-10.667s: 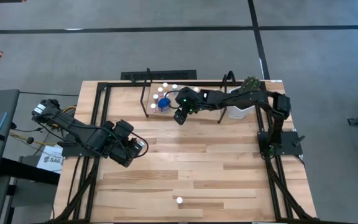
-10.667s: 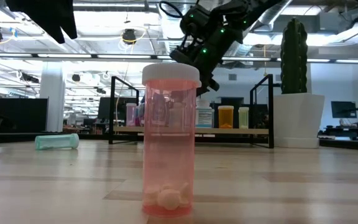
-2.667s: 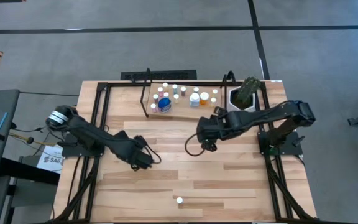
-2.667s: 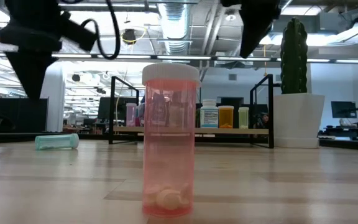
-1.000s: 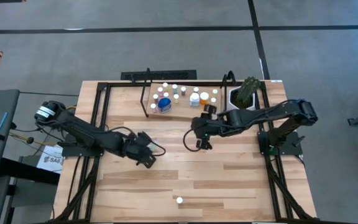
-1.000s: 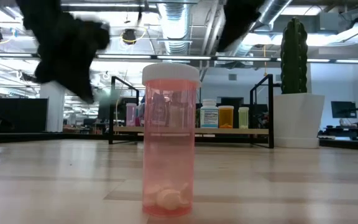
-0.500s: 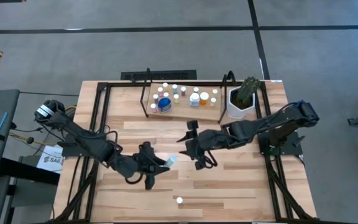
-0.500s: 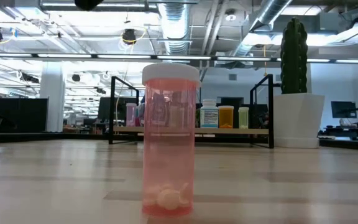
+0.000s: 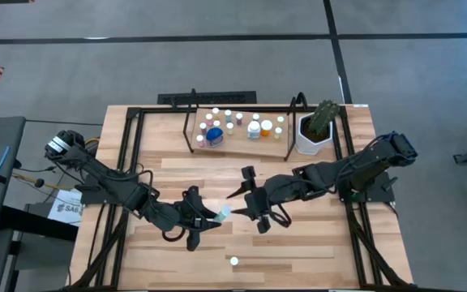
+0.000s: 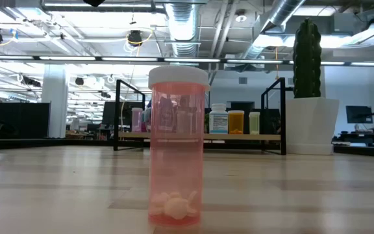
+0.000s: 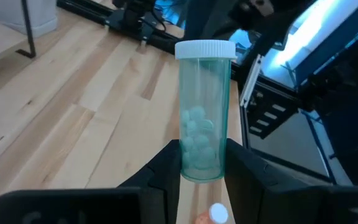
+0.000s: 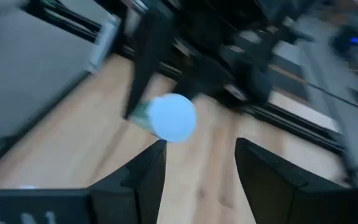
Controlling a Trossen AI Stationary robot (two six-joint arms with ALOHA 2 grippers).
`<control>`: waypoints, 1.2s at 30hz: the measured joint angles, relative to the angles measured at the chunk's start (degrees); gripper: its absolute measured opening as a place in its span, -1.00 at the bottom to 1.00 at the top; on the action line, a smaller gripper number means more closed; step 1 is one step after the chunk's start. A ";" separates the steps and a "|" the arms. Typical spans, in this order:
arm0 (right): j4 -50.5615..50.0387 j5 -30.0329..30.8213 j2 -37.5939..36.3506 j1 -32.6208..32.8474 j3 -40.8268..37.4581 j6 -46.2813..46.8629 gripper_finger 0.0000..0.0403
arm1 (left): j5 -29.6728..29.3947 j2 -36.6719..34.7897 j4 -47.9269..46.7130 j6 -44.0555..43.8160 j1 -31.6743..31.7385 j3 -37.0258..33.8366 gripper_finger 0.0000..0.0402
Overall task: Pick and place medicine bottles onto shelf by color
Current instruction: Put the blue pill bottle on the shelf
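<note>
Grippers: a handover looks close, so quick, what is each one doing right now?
Left gripper: shut on the teal bottle.
Right gripper: open, empty, facing that bottle's white cap.

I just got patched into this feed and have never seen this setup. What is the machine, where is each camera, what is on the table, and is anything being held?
It is a robot with two dark arms at a wooden table.

The overhead picture looks straight down. The low picture sits at table height behind a pink bottle. The other two come from cameras on the arms' wrists.

At the table's far edge is a low shelf with small bottles on it, next to a potted cactus. The pink bottle stands alone near the front edge.

The left gripper is shut on a teal bottle with a white cap, held above the table's middle. The right gripper is open, facing that bottle's cap. It looks like a handover, though that is a guess.
</note>
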 joint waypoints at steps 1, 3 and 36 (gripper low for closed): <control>0.51 -1.91 0.00 -0.27 0.00 0.22 0.06 | 0.41 0.00 0.01 0.64 0.08 0.00 -0.59; 1.45 -7.47 0.00 -0.98 0.00 1.41 0.06 | 0.71 0.00 -0.01 2.20 0.36 0.00 -0.59; 4.40 -19.74 2.67 -5.21 0.00 9.22 -0.19 | 5.56 -0.04 2.89 13.05 4.07 0.00 -0.59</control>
